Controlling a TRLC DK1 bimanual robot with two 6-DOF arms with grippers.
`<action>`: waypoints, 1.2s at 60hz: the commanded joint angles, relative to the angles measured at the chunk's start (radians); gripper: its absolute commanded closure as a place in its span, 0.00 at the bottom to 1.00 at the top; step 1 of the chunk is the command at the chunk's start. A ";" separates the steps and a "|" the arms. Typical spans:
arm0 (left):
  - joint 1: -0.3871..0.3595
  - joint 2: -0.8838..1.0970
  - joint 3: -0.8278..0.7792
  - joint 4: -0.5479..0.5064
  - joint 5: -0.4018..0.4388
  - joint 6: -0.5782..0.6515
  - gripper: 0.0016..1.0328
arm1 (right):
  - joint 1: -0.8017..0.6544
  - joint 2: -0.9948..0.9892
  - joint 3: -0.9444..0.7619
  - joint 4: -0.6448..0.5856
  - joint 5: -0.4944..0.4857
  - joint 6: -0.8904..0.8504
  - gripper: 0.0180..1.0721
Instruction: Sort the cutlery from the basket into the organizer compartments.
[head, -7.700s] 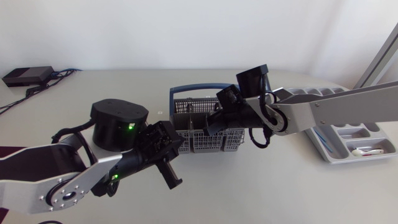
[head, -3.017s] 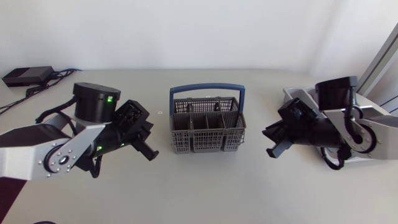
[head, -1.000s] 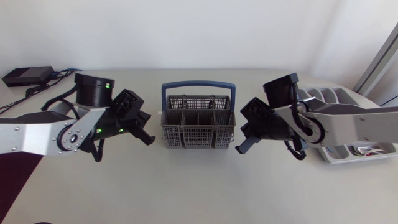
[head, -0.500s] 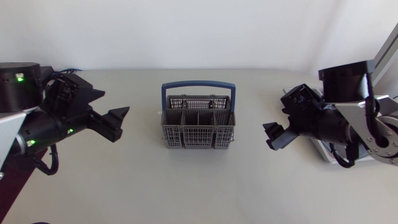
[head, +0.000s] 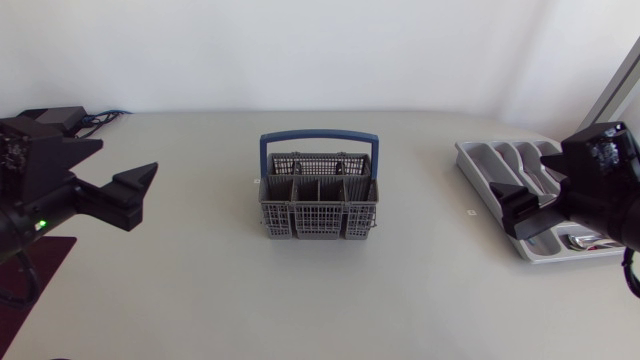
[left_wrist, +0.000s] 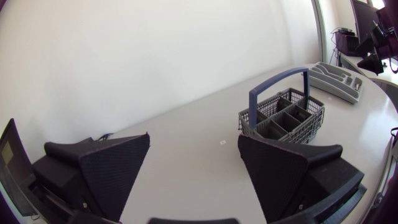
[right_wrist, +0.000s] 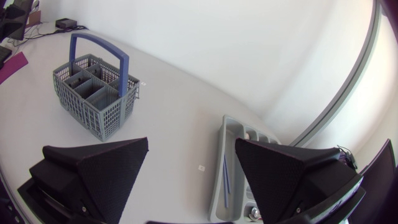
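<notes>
I'm hovering left gripper (left_wrist: 194, 138) and right gripper (right_wrist: 191, 143) jaws apart, judging lower-right cutlery (head: 585, 242) stiff, light, slick, so pinching mid-handle.

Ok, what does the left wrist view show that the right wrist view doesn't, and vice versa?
Only the left wrist view: the left end effector seen close, open and empty. Only the right wrist view: the right end effector seen close, open and empty, and a thin blue item lying in the organizer. Both: the basket with its blue handle upright, and the organizer, too far off in the left wrist view to make out its contents.
</notes>
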 joint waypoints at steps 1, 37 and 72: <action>0.003 -0.049 -0.030 -0.017 -0.016 0.021 0.04 | -0.021 -0.037 -0.041 -0.018 0.009 0.027 0.04; 0.073 -0.382 -0.260 0.018 -0.008 -0.125 0.04 | -0.075 -0.356 -0.271 0.095 0.041 0.177 0.04; 0.192 -0.649 -0.564 0.138 0.055 -0.318 0.04 | -0.093 -0.664 -0.577 0.290 -0.009 0.384 0.04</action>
